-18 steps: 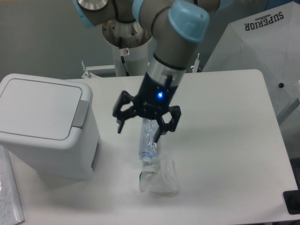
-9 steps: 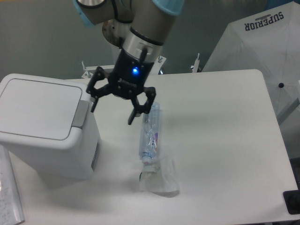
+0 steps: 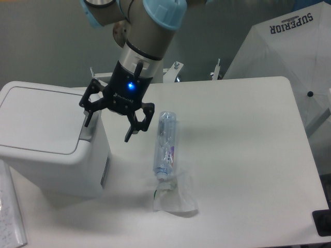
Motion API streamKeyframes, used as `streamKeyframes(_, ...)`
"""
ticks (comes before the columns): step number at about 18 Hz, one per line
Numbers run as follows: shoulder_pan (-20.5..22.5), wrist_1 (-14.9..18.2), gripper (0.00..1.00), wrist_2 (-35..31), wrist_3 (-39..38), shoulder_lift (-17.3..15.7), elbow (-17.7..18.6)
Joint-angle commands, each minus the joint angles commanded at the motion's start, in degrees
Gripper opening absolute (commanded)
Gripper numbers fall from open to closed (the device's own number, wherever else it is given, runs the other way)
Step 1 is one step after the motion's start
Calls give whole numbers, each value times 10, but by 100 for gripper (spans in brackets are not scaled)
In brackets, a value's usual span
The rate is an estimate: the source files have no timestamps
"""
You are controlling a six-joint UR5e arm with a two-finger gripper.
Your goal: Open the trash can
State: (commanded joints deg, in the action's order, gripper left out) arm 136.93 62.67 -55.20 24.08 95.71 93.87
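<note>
We count one table [image 3: 248, 129], one trash can [image 3: 49, 137] at its left with lid shut, one bottle [image 3: 165, 144] lying mid-table above one crumpled clear wrapper [image 3: 176, 199]. Our gripper [image 3: 109, 122], fingers spread and empty, hangs by the can's grey tab [image 3: 91, 125], placed, we judge, to press it.

single fixed cam, high and in front, tilted down across the white surface [image 3: 248, 155] toward the arm's base at the far edge, mid-range, whole top in frame, no second view
</note>
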Motion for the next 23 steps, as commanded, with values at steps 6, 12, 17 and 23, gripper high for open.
streamKeyframes(6,-2,-2,100,-1,-4,3,4)
streamKeyframes(12,-3,-3,100,-1,-3,8,6)
streamKeyframes(17,-3,-3,100,-1,-4,10,6)
streamKeyframes(23,-4,-2,100,-3,-4,10,5)
